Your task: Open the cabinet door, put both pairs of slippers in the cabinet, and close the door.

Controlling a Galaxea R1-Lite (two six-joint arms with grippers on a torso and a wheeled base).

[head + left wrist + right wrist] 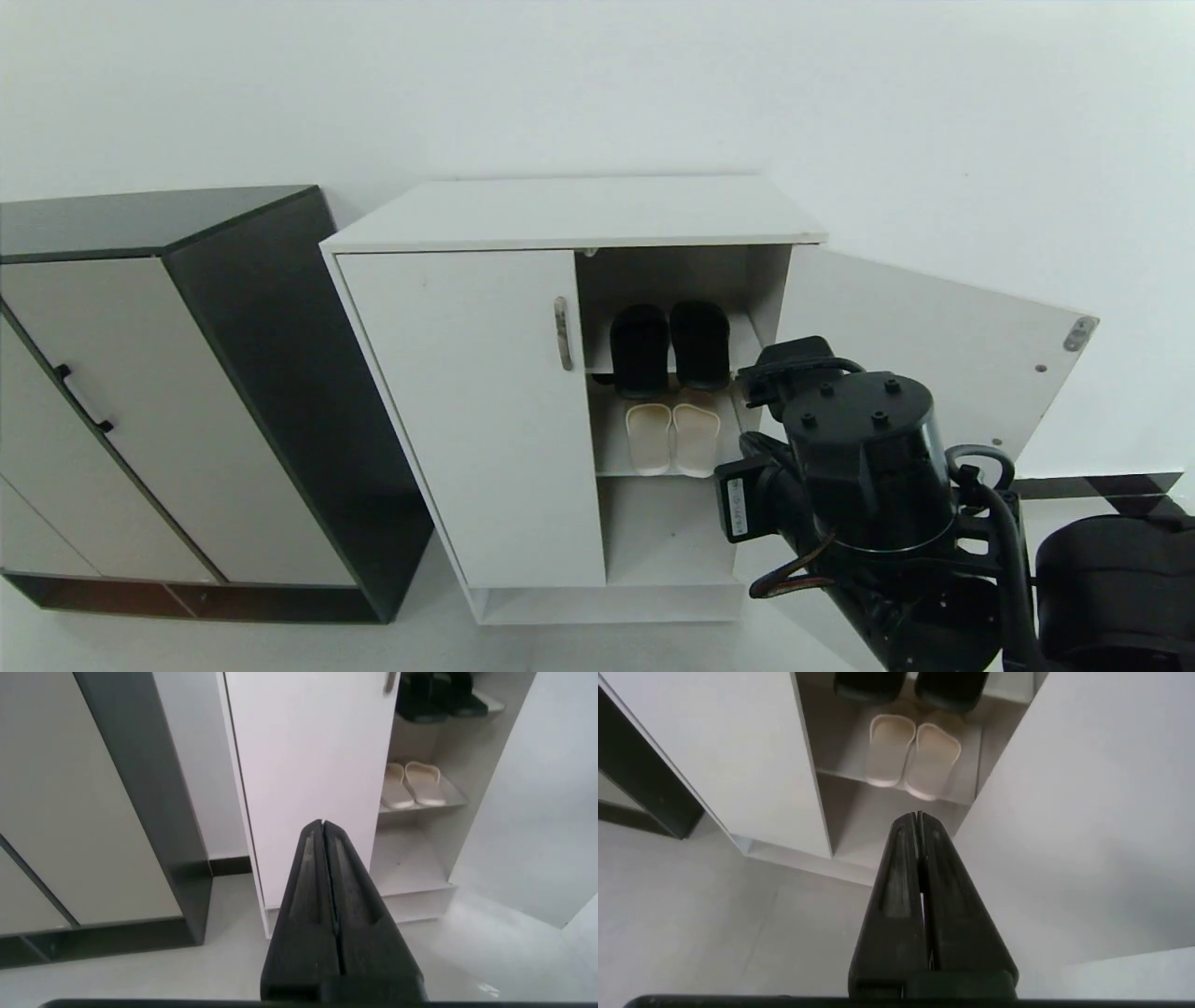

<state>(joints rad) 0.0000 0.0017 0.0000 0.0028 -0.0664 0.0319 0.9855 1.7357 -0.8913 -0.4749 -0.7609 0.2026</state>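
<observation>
Slippers, black pair (668, 347) and cream pair (672, 437), sit shelved in the cabinet (579, 213); its open door (920, 341) awaits closing; left hand (323, 829), right hand (920, 819) closed, empty.

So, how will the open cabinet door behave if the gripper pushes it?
The open door is a thin flat panel swung wide, so it probably swings easily on its hinges. It looks stiff, not floppy. Its smooth face may let the shut right gripper slide.
</observation>
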